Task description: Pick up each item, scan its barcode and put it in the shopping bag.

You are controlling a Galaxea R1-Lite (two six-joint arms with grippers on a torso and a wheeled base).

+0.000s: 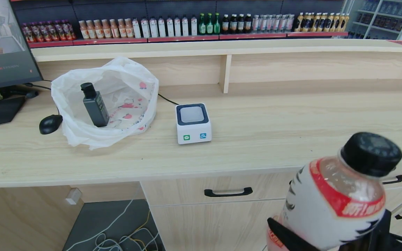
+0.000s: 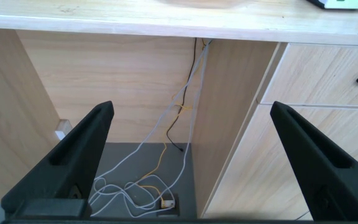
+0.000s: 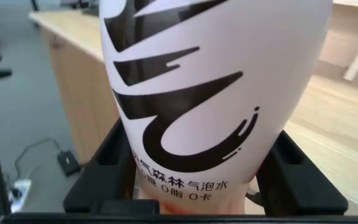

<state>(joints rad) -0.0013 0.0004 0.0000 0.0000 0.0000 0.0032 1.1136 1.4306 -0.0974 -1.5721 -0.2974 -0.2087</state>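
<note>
Your right end effector (image 3: 197, 186) grips the white bottle (image 1: 333, 202) in front of the counter (image 1: 274, 139), well right of the scanner (image 1: 193, 122). The bottle's long axis tilts, with the black cap up and rightward. Your left end effector (image 2: 191, 162) hangs open below the counter.

Left pincer (image 2: 191, 112) hangs low, fingers (image 2: 73, 149) spread wide apart; right pincer (image 3: 204, 168) clamps a white, black-capped plastic bottle (image 1: 333, 202).

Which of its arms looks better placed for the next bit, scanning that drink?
Right. Its right tool is shut on the white bottle, held up in front of the counter that carries the scanner. The left tool is open and empty, low, facing under the counter.
</note>
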